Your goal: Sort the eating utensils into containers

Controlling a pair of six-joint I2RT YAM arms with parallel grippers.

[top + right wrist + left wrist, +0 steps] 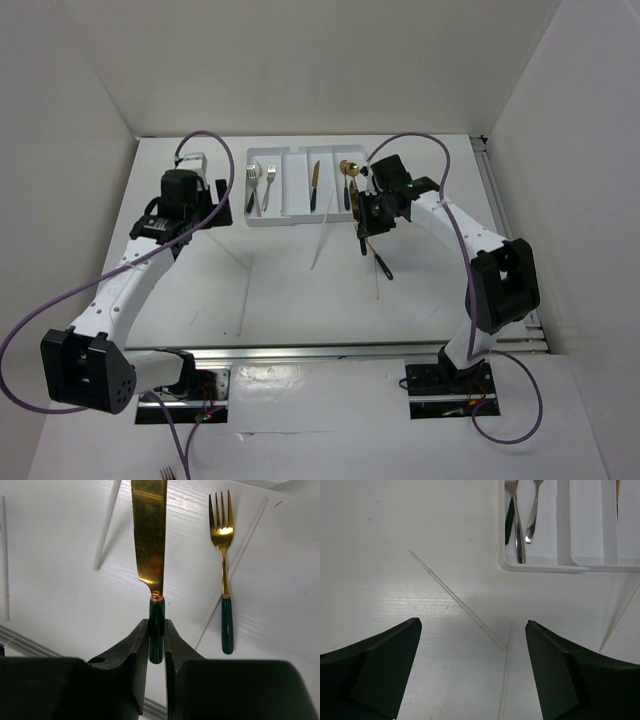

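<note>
Gold knife (150, 540) juts forward from the right gripper (156, 626), its dark handle pinched between the jaws.

No readable text, label, brand, number or sign appears in any view.

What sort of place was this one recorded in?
Probably a lab robot cell, not a kitchen: white table boxed in by plain white walls, left arm and right arm bolted to a rail.
</note>
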